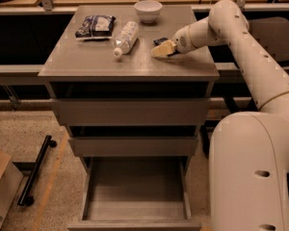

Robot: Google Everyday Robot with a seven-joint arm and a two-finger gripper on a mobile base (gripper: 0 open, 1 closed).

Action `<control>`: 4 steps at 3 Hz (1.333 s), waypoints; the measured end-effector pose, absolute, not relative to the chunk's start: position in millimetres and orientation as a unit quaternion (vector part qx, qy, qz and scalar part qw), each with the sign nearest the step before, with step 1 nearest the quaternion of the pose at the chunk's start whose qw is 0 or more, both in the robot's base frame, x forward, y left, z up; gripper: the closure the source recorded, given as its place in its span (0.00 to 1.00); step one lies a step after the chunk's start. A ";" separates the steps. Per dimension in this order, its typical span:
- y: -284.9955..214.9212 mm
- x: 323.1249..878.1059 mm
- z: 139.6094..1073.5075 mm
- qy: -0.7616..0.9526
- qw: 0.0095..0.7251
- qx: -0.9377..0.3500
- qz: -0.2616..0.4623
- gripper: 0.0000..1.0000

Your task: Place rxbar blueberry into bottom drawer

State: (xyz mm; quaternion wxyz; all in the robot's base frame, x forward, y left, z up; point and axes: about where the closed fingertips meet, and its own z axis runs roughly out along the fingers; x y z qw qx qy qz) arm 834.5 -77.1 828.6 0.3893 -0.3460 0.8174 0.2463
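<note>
The rxbar blueberry [159,41], a small dark wrapper, lies on the grey cabinet top [86,61] right of the middle, mostly hidden behind my gripper. My gripper [162,49], with tan tips, is low over the top, at the bar's near side and touching or nearly touching it. The bottom drawer [135,196] is pulled out, and its grey tray is bare. The two drawers above it are closed.
A dark-and-white crinkly bag [95,26], a plastic bottle on its side [125,37] and a white bowl [148,10] share the cabinet top. My white arm and base [253,172] fill the right side. A black bar [36,170] and a cardboard box [0,186] lie on the floor at left.
</note>
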 end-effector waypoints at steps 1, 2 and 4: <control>-77.1 834.5 831.7 0.817 0.389 -0.346 0.246 0.73; -77.1 834.5 834.0 0.817 0.389 -0.346 0.246 0.96; -77.1 834.4 835.2 0.817 0.389 -0.346 0.246 1.00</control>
